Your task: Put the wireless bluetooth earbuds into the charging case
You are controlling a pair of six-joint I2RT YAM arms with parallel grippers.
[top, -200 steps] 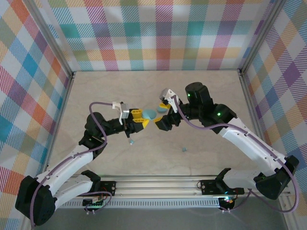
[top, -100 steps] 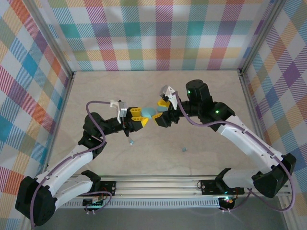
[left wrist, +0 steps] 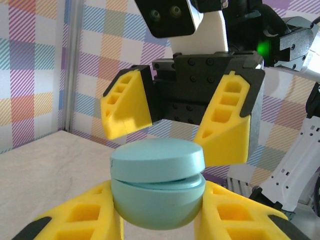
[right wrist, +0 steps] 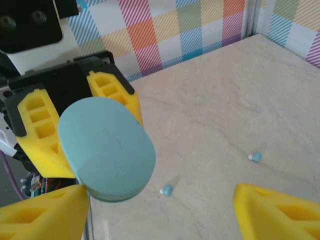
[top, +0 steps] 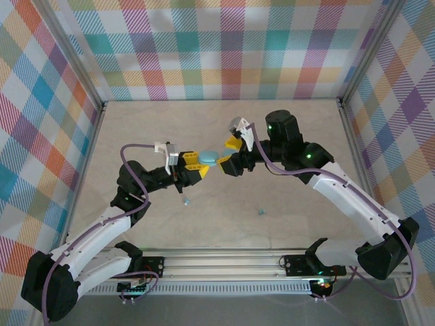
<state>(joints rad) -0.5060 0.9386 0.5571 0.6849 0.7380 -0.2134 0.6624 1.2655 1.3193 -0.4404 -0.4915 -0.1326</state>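
A rounded teal charging case (left wrist: pixel 157 185) hangs in the air above the table, and my left gripper (left wrist: pixel 159 202) is shut on its lower half. Its lid stands a crack ajar. From above, the case (top: pixel 209 157) sits between the two grippers at mid-table. My right gripper (top: pixel 226 153) faces it from the right, open, with its yellow fingers (left wrist: pixel 227 125) spread just behind the lid. In the right wrist view the case (right wrist: pixel 107 147) lies by the right gripper's (right wrist: pixel 160 220) left finger. Two tiny teal earbuds (right wrist: pixel 166 190) (right wrist: pixel 255 157) lie on the table below.
From above, one earbud (top: pixel 185 201) lies under the left gripper (top: pixel 202 165) and the other (top: pixel 260 212) further right, nearer the front. A metal rail (top: pixel 231 261) runs along the near edge, and checked walls (top: pixel 224 47) close in the marble table.
My right gripper has closed in on the case and its jaws have narrowed a little. The left gripper with the case has risen slightly.
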